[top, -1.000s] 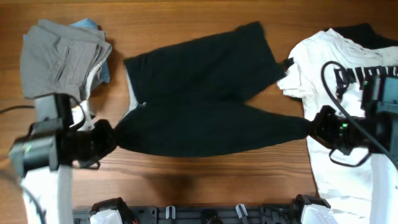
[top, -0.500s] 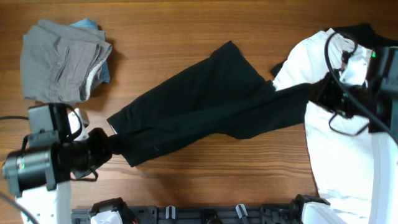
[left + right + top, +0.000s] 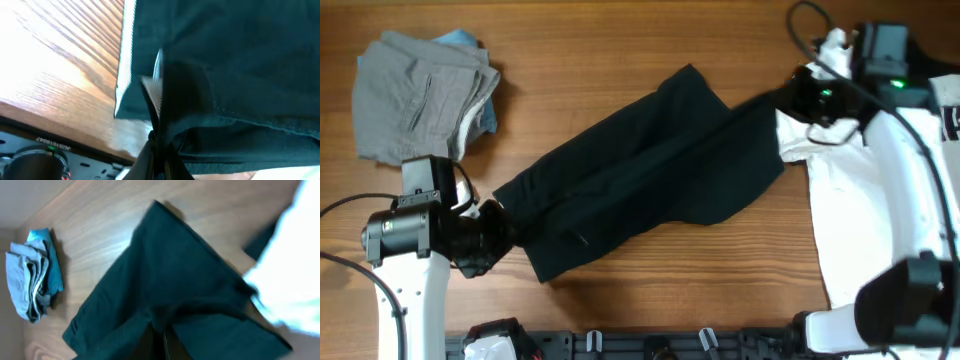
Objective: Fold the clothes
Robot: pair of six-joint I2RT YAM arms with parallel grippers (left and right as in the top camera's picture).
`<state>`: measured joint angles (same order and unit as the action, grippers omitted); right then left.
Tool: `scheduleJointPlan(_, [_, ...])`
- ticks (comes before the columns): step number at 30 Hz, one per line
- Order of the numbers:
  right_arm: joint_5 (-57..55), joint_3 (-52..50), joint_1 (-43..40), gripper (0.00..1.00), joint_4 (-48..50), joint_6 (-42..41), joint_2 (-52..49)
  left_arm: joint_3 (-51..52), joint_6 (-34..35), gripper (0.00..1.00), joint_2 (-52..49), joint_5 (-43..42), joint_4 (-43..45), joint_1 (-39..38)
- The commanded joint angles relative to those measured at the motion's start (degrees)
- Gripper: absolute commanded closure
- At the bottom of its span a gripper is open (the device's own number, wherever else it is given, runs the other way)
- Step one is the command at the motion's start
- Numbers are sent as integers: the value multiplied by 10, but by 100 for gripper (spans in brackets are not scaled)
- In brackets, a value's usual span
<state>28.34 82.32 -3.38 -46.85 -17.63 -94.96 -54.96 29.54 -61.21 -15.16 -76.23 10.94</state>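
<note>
Holding: we pinch the black shorts (image 3: 650,170), stretched across mid-table, left gripper (image 3: 498,226) near-left, right gripper (image 3: 788,100) far-right.
Risk: our right pull may snag the white T-shirt (image 3: 860,230) or slip the hem.

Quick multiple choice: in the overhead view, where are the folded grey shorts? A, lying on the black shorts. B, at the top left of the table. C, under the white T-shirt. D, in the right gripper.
B: the grey shorts sit at the upper left of the table, a blue piece peeking out beneath them, apart from the black shorts.
</note>
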Motion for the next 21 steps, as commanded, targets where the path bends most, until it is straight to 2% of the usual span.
scheduleJointPlan(1, [-45,14,8,92,78,9,-46,6,44,96,-16,117,19,5])
scheduleJointPlan(4, [-45,14,24,92,152,-7,-92,7,70,96,-50,153,40,5])
scheduleJointPlan(8, [-45,14,45,91,232,-20,-151,7,70,95,-122,153,97,4])
scheduleJointPlan(9, [-45,14,49,91,241,-21,-161,7,70,89,-142,153,115,4])
scheduleJointPlan(10, [-45,14,49,88,241,-21,-165,7,69,84,-156,153,127,4])
scheduleJointPlan(12, [-38,14,49,75,217,-9,-167,7,65,78,-190,158,144,4])
scheduleJointPlan(14, [-12,14,51,57,161,27,-168,7,65,78,-223,179,150,4])
scheduleJointPlan(18, [-12,0,70,47,39,39,-172,7,65,77,-233,195,162,4])
scheduleJointPlan(20, [-15,-34,96,44,34,57,-172,7,64,77,-233,195,167,4])
scheduleJointPlan(21, [-21,-59,110,45,67,56,-172,7,64,77,-233,195,169,4])
